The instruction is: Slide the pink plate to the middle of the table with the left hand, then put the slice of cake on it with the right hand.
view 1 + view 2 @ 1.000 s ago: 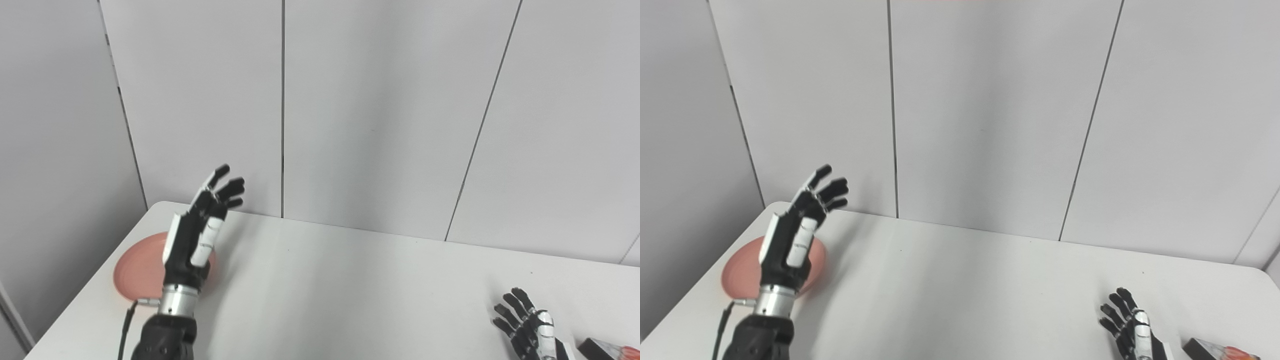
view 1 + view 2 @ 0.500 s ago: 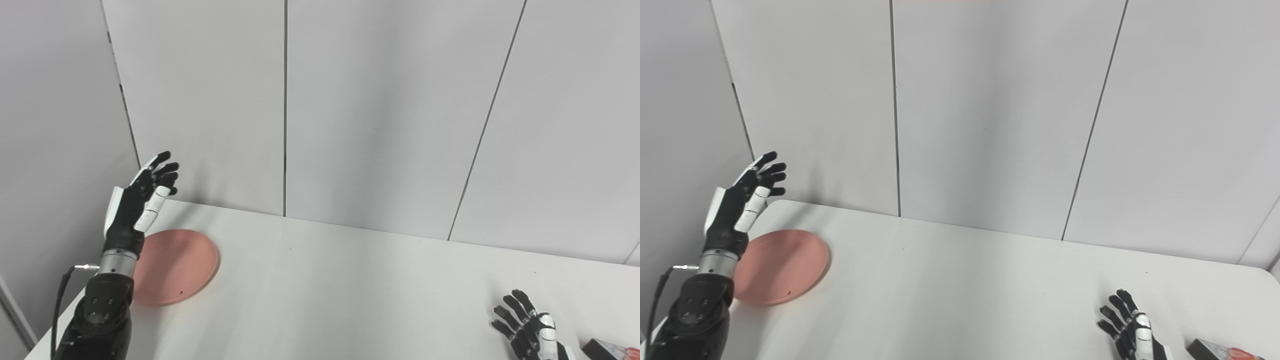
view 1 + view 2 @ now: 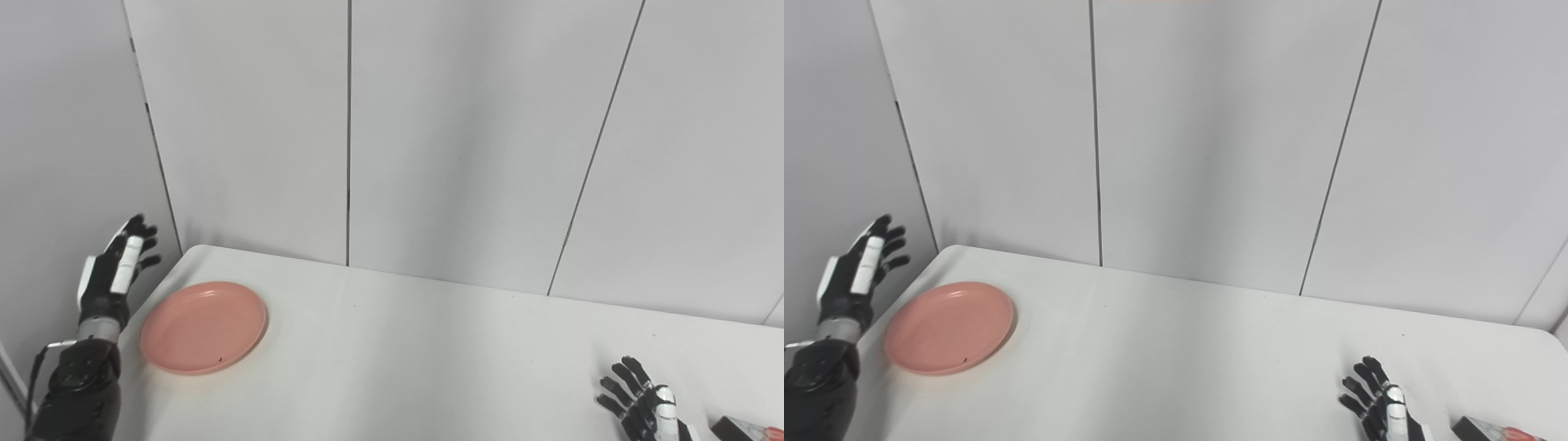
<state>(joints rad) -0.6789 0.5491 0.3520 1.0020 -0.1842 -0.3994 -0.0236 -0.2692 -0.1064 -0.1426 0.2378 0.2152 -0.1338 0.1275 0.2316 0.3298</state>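
pink plate (image 3: 203,326) flat near the table's (image 3: 416,355) left rear corner, left hand (image 3: 113,269) raised just off its left edge, fingers apart, touching nothing; right hand (image 3: 643,407) low at front right, fingers spread, empty, beside the cake slice (image 3: 747,430).

Left hand (image 3: 110,275) black with white back panels, silver wrist ring, thin black cable, black forearm with screws; right hand (image 3: 643,409) black, white finger plate.
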